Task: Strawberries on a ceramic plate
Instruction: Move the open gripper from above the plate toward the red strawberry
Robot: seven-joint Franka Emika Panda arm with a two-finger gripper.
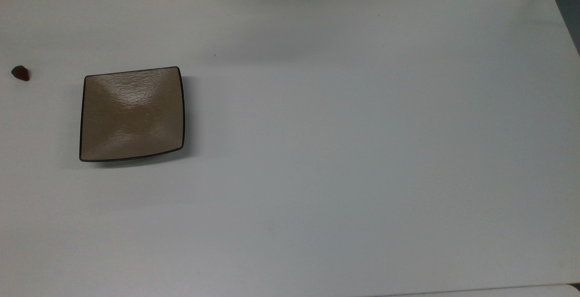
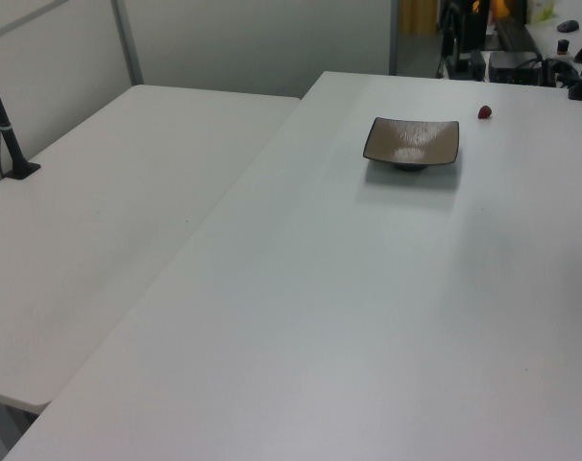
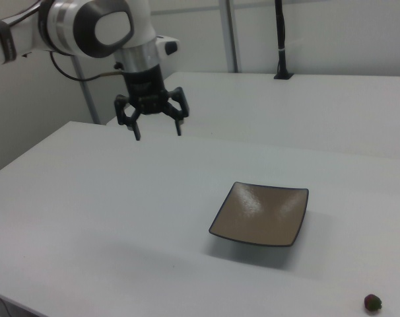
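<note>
the strawberry [image 1: 20, 73] is seen on the table [image 1: 344, 129], apart from the ceramic plate [image 1: 132, 114], at the top view's left. the gripper [image 3: 156, 131] is held high with fingers spread, nothing grasped. the fruit is judged light, soft and easily bruised; it should be taken gently across its body.

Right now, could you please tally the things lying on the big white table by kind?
Small dark-red strawberry with a green cap: 1
Square glossy tan-brown ceramic plate: 1
Total: 2
</note>
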